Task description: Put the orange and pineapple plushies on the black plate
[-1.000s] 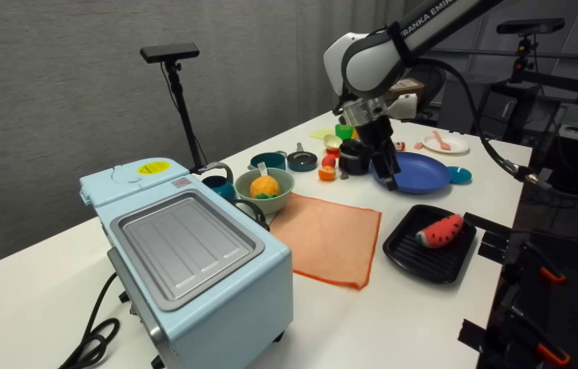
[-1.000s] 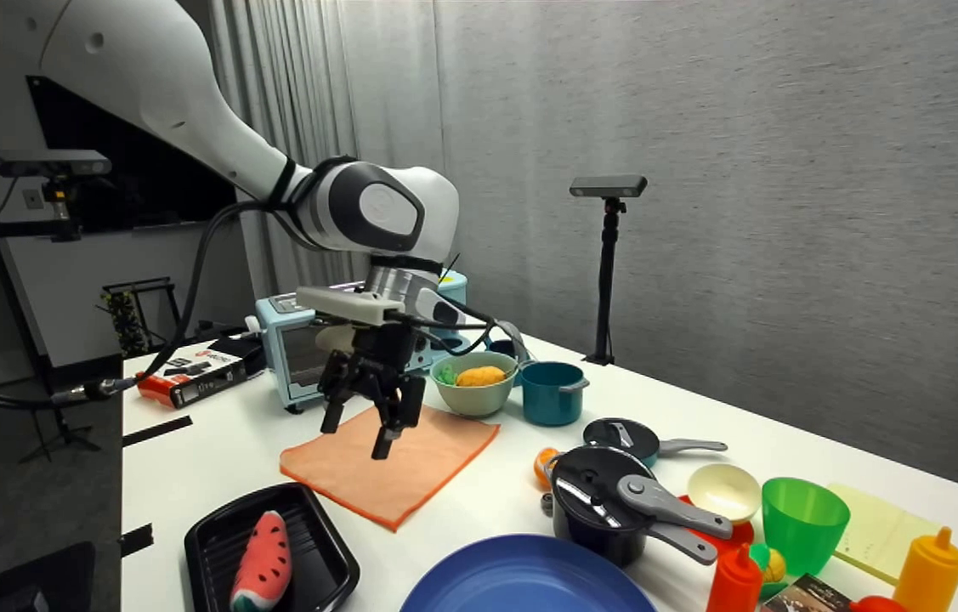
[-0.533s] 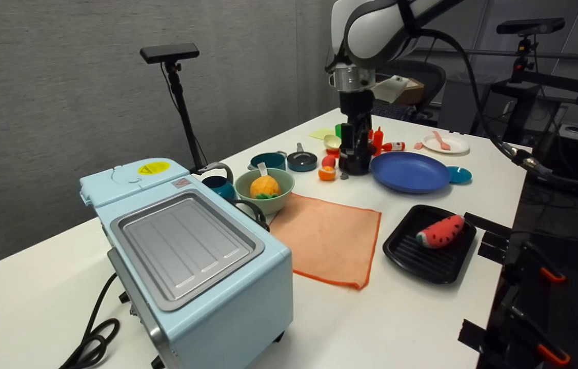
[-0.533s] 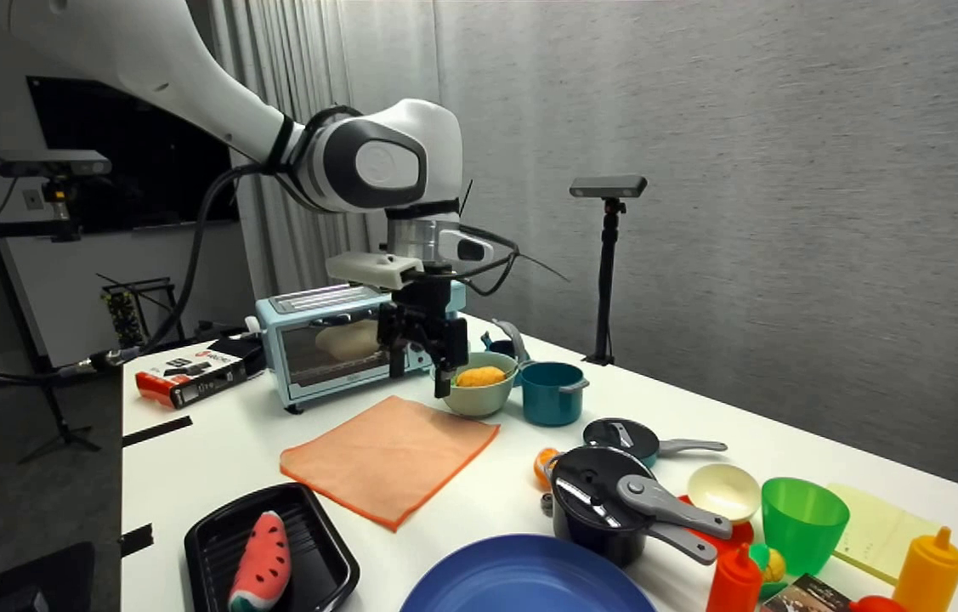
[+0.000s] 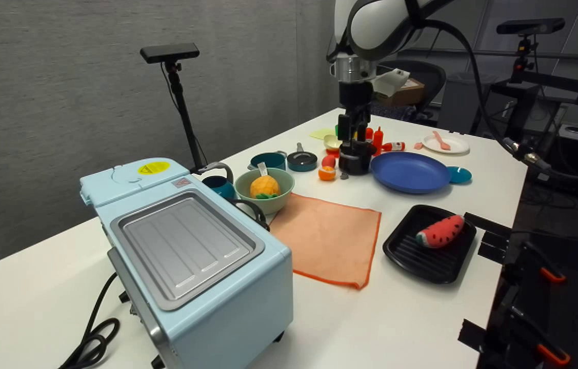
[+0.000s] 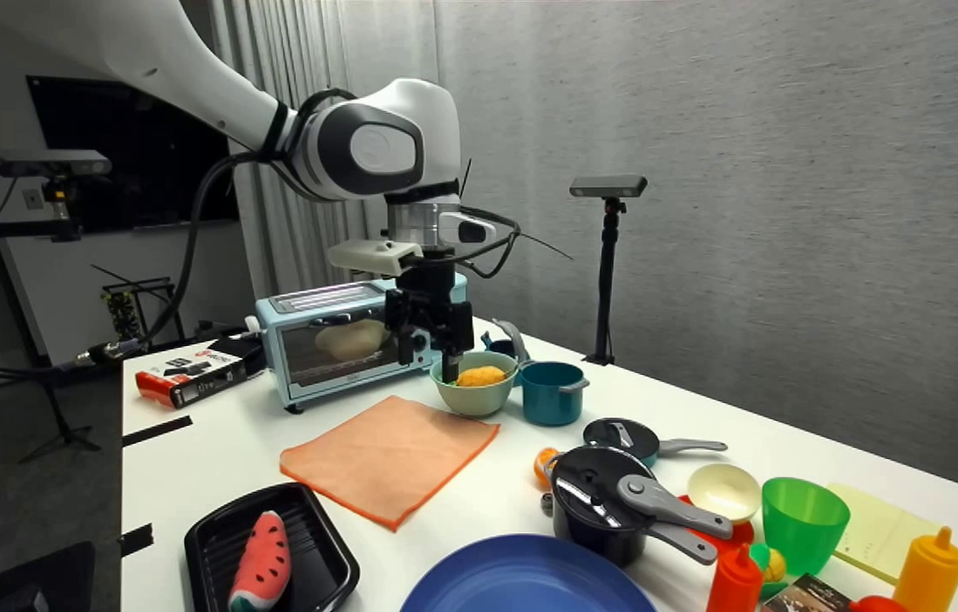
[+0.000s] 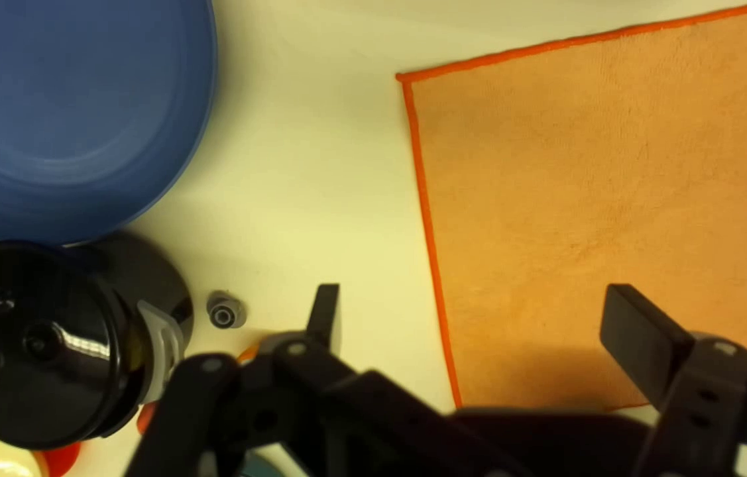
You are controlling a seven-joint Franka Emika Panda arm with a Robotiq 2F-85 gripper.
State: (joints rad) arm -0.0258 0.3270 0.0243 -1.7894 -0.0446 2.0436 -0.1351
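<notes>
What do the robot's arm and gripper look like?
The arm is white and rounded, with a dark panel around a pale oval disc, and a black cable with a silvery connector. A silvery metal section leads to the black gripper, which has two blocky fingers. Beside it is a pale, boxy part.

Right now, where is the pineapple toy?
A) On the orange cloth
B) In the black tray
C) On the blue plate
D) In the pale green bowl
D: in both exterior views the pineapple toy lies inside the pale green bowl.
</notes>
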